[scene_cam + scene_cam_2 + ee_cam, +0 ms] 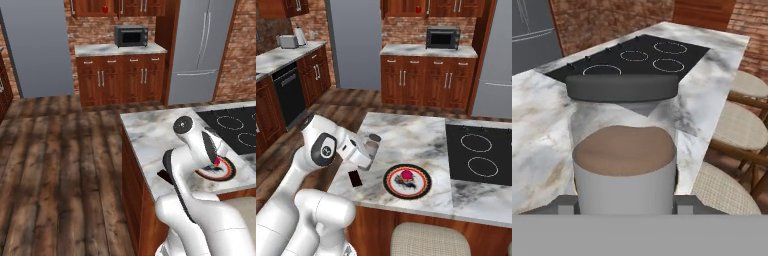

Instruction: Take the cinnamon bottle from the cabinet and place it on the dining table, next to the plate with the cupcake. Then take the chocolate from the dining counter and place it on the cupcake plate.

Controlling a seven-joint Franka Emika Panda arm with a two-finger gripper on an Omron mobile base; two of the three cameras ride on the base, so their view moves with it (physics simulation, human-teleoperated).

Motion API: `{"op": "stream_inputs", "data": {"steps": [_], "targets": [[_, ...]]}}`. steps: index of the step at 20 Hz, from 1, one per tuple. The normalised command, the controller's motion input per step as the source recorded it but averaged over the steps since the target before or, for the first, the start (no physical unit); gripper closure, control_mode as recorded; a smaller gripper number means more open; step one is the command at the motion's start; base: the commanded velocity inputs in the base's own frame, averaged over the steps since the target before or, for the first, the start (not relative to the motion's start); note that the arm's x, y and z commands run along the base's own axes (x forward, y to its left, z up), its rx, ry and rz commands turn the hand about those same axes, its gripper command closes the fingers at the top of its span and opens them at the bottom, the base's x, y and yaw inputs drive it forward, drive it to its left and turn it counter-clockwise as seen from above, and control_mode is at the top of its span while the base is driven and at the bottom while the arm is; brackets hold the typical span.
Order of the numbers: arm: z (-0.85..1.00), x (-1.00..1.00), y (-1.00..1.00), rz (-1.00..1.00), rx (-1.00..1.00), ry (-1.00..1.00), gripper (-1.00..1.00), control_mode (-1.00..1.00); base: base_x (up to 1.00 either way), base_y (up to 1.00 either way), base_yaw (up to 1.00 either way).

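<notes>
The cinnamon bottle (374, 145) is a clear jar with a grey lid (622, 87) and brown powder (624, 150) inside. My gripper (370, 152) is shut on it, upright, low over the marble dining counter (406, 132), left of the plate. Whether its base touches the marble I cannot tell. The plate (423, 187) has a black rim with a red ring inside it and carries the pink-topped cupcake (406, 175). The chocolate (355, 178), a small dark bar, lies flat on the counter near its front edge, below the bottle and left of the plate. From the left, my arm partly covers the plate (226, 172) and the chocolate (163, 176).
A black cooktop (478, 152) takes the counter's right part. Woven stools (737, 127) stand along the near edge (428, 240). Across the wooden floor are cabinets with a microwave (442, 38) and a steel fridge (202, 47).
</notes>
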Motion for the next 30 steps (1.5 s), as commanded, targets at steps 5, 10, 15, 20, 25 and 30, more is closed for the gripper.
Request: {"op": "stream_inputs", "data": {"steps": [5, 10, 15, 20, 25, 30], "targets": [[-0.37, 0.40, 0.00, -0.07, 0.00, 0.00, 1.00, -1.00, 0.00, 0.00, 0.00], [-0.33, 0.43, 0.00, -0.01, 0.00, 0.00, 1.00, -1.00, 0.00, 0.00, 0.00], [-0.35, 0.47, -0.02, 0.00, 0.00, 0.00, 1.00, -1.00, 0.00, 0.00, 0.00], [-0.45, 0.33, -0.10, 0.00, 0.00, 0.00, 1.00, -1.00, 0.00, 0.00, 0.00], [-0.49, 0.28, -0.06, 0.00, -0.03, 0.00, 1.00, -1.00, 0.00, 0.00, 0.00], [-0.24, 0.18, -0.01, 0.07, -0.05, 0.00, 1.00, -1.00, 0.00, 0.00, 0.00]]}}
